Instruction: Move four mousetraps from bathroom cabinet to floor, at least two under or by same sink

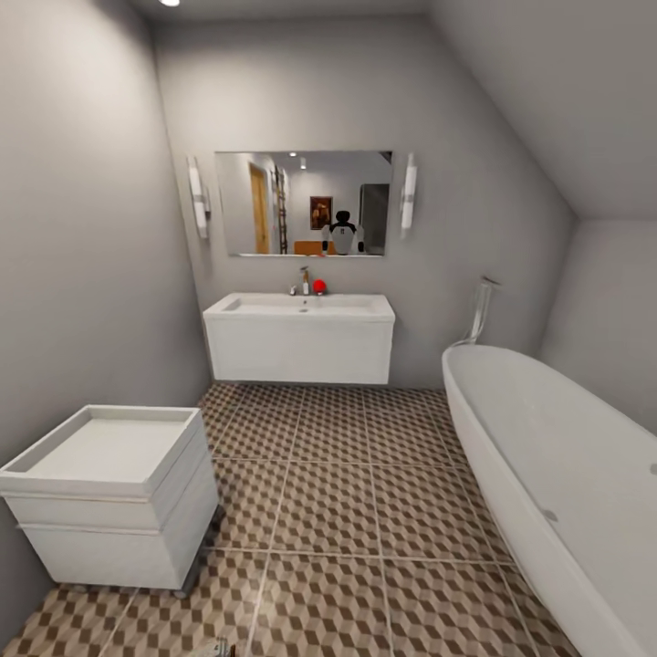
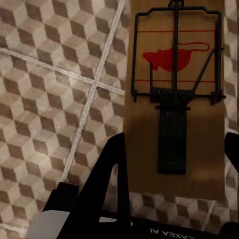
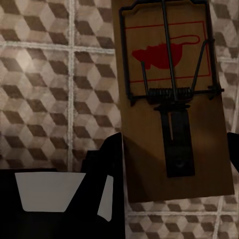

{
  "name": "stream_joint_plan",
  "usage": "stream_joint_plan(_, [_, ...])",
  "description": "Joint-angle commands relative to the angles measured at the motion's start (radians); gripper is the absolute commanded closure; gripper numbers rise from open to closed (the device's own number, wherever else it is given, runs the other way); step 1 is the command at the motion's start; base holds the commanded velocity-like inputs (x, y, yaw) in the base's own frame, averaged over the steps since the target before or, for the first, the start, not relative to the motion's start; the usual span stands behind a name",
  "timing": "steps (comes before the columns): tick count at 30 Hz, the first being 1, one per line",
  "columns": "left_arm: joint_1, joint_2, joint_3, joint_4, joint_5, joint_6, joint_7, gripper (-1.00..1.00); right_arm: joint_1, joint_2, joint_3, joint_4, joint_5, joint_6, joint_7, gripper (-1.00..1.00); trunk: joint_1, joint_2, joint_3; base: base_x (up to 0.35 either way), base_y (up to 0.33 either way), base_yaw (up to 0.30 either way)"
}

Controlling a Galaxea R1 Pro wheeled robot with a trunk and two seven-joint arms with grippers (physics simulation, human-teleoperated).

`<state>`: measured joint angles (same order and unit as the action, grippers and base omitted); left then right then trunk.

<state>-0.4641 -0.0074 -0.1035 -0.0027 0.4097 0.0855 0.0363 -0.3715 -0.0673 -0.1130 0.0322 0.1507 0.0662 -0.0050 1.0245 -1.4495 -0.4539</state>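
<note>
Left hand grasps one mousetrap by its rear end, board flat between the fingers above the cube-patterned bathroom floor. Right hand likewise grips a second mousetrap. I judge the step as carrying both to the sink: I should drive straight ahead along the open tiles, then lower each trap flat beneath the white vanity. Left of the sink's approach stands a white drawer unit; right of it, the bathtub narrows the lane.
</note>
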Motion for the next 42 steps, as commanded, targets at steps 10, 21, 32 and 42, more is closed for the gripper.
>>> stream_joint_plan(10, [-0.001,-0.001,-0.009,0.000,0.009,0.003,0.004,1.00,-0.001,0.000,-0.008,0.002,0.009,0.000,0.000,1.00,0.001,-0.001,-0.001,0.320,0.000,-0.003])
stream_joint_plan(21, [-0.001,-0.001,-0.009,0.000,0.009,0.003,0.004,1.00,-0.001,-0.002,-0.008,0.002,0.009,0.000,-0.003,1.00,0.001,-0.001,-0.001,0.320,0.000,-0.052])
stream_joint_plan(32, [-0.001,0.000,-0.008,0.000,0.009,0.003,0.004,1.00,-0.001,-0.004,-0.008,0.001,0.015,-0.013,-0.013,1.00,0.001,-0.001,-0.001,0.320,0.000,-0.001])
stream_joint_plan(42, [-0.001,-0.007,-0.010,0.000,0.009,0.003,0.004,1.00,-0.001,-0.009,-0.008,0.000,0.014,-0.014,-0.014,1.00,0.001,-0.001,-0.001,0.320,0.000,0.000])
